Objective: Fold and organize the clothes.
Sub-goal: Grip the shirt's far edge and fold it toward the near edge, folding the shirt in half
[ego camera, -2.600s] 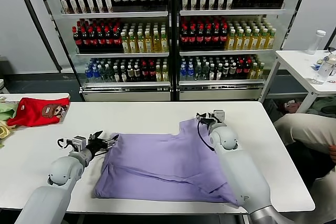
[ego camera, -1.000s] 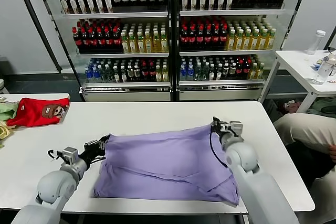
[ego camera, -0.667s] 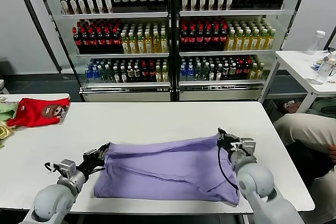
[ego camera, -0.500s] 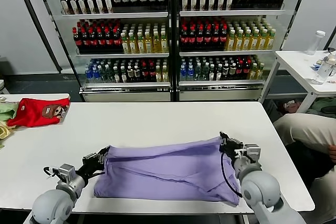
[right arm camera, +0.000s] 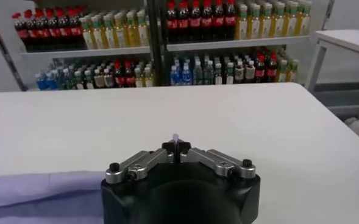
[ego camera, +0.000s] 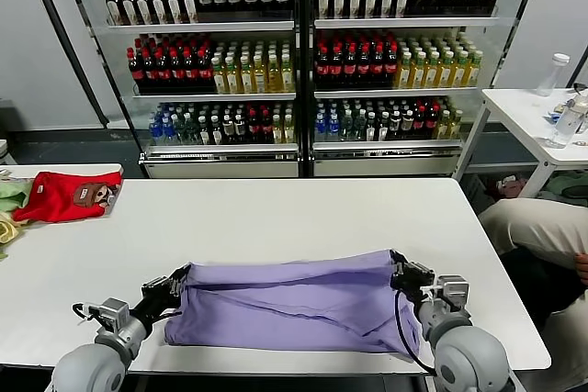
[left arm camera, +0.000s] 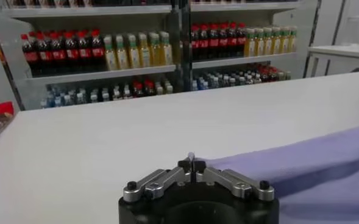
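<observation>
The lavender T-shirt [ego camera: 289,300] lies folded in a wide band near the front edge of the white table [ego camera: 276,213], plain side up. My left gripper [ego camera: 177,280] is shut on the shirt's far left corner; in the left wrist view [left arm camera: 191,163] a bit of purple cloth pokes up between the closed fingertips and the shirt [left arm camera: 313,161] runs off to the side. My right gripper [ego camera: 400,270] is shut on the far right corner; the right wrist view [right arm camera: 176,146] shows a purple tip pinched there and the shirt [right arm camera: 39,189] beside it.
A red garment with a brown cartoon face [ego camera: 66,195] lies at the table's far left, with green and yellow garments [ego camera: 7,204] beside it. Drink shelves [ego camera: 294,61] stand behind. A second white table [ego camera: 537,112] with bottles is at the right, and a person's leg [ego camera: 533,227].
Both grippers have drawn the shirt's far edge toward the front of the table, folding it over into a narrower band. Both stay shut on its corners.
</observation>
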Tool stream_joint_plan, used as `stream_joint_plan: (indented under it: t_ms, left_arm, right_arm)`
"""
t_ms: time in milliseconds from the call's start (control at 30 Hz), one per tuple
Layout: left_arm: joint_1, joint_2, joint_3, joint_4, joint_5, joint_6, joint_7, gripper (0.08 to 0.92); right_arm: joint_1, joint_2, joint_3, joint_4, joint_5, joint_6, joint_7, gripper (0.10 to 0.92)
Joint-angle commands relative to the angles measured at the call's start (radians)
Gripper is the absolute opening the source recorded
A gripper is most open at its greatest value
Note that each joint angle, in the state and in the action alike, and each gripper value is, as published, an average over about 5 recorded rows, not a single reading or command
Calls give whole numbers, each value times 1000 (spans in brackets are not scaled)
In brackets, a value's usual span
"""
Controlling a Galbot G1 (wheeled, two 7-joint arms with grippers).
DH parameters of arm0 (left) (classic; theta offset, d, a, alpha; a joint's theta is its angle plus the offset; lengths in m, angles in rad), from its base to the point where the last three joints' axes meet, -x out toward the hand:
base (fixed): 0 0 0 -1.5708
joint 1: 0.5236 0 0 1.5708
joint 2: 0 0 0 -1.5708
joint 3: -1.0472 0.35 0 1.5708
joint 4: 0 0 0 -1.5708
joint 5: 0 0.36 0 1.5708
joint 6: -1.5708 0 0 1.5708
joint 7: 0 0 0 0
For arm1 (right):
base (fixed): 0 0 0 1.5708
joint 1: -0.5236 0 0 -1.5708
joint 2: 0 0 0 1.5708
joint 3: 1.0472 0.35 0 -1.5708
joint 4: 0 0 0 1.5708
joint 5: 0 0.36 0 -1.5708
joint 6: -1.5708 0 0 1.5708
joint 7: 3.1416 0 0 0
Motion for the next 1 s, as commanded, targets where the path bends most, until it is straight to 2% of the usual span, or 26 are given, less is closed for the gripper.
stream_joint_plan:
  t_ms: [33, 267, 400, 567, 700, 833, 1000]
  left_arm:
    - [29, -1, -5, -17, 1, -5, 7, 89]
    - [23, 2, -3, 14, 58, 18, 5, 89]
    - [23, 2, -11, 19, 77, 24, -9, 136]
    - [38, -3, -25, -31, 86, 18, -76, 270]
    - [78, -21, -12, -98, 83, 30, -170, 391]
    - [112, -56, 20, -178, 13, 106, -307, 504]
    - [115, -92, 49, -215, -76, 206, -427, 651]
  right_arm:
    - [-75, -6, 29, 68, 16, -6, 16, 121]
    - [-95, 0, 13, 39, 10, -11, 22, 121]
    - [-131, -3, 5, 49, 10, -14, 12, 133]
    - [-156, -2, 15, 92, -7, -13, 7, 255]
    - [-176, 3, 20, 124, -47, -13, -1, 367]
    - [-185, 12, 18, 138, -78, -13, -9, 488]
    - [-187, 18, 15, 138, -92, -13, -13, 626]
